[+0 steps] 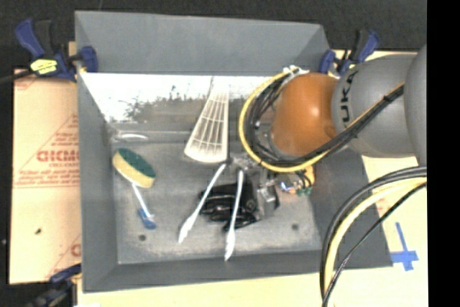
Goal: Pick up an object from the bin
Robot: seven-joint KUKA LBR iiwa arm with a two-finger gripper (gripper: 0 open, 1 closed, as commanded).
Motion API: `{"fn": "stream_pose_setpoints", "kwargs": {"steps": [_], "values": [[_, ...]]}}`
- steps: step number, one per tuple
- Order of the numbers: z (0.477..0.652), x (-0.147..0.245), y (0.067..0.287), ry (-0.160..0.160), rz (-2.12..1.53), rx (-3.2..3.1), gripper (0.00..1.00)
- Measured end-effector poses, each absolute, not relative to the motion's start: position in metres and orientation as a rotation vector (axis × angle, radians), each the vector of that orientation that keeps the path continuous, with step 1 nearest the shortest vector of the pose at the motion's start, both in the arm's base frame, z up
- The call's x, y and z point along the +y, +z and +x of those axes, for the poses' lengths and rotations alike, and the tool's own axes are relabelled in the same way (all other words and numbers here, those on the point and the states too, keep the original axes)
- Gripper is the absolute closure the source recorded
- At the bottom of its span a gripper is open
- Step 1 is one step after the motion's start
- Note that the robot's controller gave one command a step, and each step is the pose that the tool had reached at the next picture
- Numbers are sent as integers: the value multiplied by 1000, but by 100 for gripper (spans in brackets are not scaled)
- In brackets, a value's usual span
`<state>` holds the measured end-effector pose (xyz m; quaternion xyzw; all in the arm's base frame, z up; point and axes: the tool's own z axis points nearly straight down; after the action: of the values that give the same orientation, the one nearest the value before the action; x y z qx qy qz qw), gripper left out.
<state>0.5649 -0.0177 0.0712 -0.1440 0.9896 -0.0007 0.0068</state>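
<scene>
My pincer (250, 185) is sitting low in the bin (97, 226), right of middle and toward the front, under my orange wrist cover (305, 115). I cannot tell whether it is open or closed, or whether it is gripping anything, since the cover and cables are hiding too much. It is hanging right at the top ends of two long white plastic sticks (203, 203), which are splaying out toward the front wall. It is also just beside a black lump (221, 211) that is lying under and between them. I am judging the sticks as the nearest candidates. They are looking light, stiff, thin and smooth, so probably slippery and likely to pivot if pinched at one end. Taking one across its narrow width near mid-length is looking safer. The black lump is looking bulkier and its shape is staying unclear to me, so I am not trusting a hold there. Well apart, a ribbed white cone (210, 127) is leaning near the back wall, and a yellow-green sponge brush (134, 167) with a blue handle is lying at the left; neither is getting in the way.
</scene>
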Motion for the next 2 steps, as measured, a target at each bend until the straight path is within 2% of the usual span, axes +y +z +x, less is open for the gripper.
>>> {"fn": "stream_pose_setpoints", "kwargs": {"steps": [1, 2], "values": [[544, -13, 71, -1, -302, 3119, 0], [537, -12, 71, -1, -257, 3126, 0]]}}
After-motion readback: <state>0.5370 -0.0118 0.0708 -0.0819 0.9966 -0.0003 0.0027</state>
